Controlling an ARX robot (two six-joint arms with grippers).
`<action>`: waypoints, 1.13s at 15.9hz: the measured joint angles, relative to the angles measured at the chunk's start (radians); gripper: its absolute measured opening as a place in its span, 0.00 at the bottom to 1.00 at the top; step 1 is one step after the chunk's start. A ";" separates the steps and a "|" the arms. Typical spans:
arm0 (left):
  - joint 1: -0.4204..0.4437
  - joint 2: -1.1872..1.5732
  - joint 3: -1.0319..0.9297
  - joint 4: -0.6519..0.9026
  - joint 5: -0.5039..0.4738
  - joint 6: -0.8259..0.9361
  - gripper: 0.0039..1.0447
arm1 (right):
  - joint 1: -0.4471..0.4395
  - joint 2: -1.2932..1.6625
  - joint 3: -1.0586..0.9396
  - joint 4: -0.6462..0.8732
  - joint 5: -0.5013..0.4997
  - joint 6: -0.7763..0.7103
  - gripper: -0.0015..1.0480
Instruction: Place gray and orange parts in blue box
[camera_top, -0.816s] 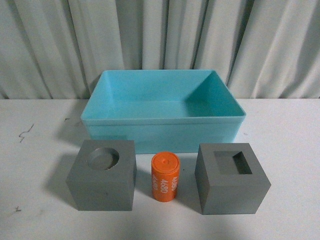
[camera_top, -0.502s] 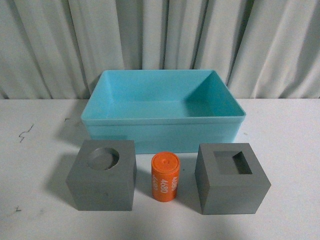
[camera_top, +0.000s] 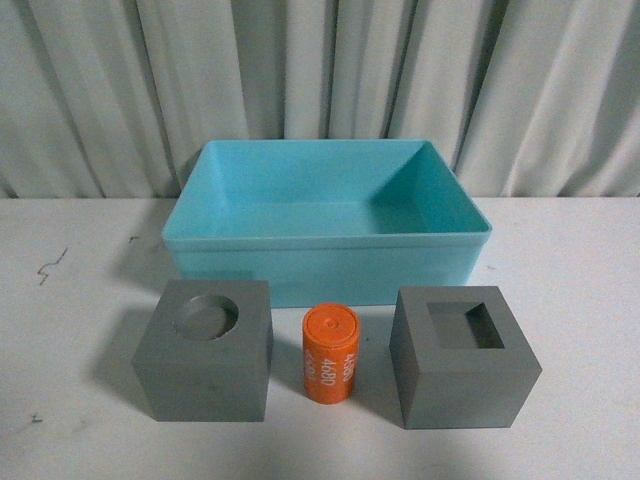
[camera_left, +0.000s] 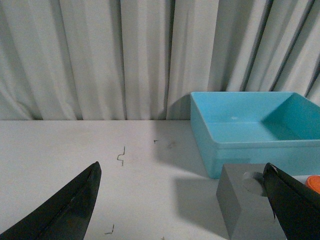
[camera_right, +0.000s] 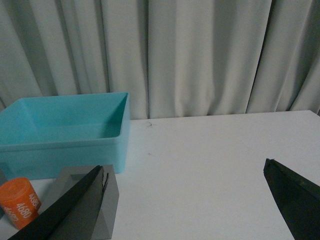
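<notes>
The blue box (camera_top: 330, 245) stands empty at the middle back of the white table. In front of it sit three parts in a row: a gray cube with a round recess (camera_top: 205, 350), an orange cylinder with white numerals (camera_top: 331, 355), and a gray cube with a square recess (camera_top: 463, 357). No arm shows in the front view. My left gripper (camera_left: 182, 172) is open over bare table, to the left of the round-recess cube (camera_left: 245, 200) and the blue box (camera_left: 250, 130). My right gripper (camera_right: 185, 172) is open, to the right of the square-recess cube (camera_right: 102, 207), the orange cylinder (camera_right: 20, 202) and the blue box (camera_right: 65, 135).
A pleated gray curtain (camera_top: 320, 90) closes off the back of the table. Small dark scuff marks (camera_top: 50, 265) lie on the table's left side. Bare table (camera_right: 210, 150) stretches to the right of the parts.
</notes>
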 joint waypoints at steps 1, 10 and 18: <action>0.000 0.000 0.000 0.000 0.000 0.000 0.94 | 0.000 0.000 0.000 0.000 0.000 0.000 0.94; 0.000 0.000 0.000 0.000 0.000 0.000 0.94 | 0.000 0.000 0.000 0.000 0.000 0.000 0.94; 0.000 0.000 0.000 0.000 0.000 0.000 0.94 | 0.000 0.000 0.000 0.000 0.000 0.000 0.94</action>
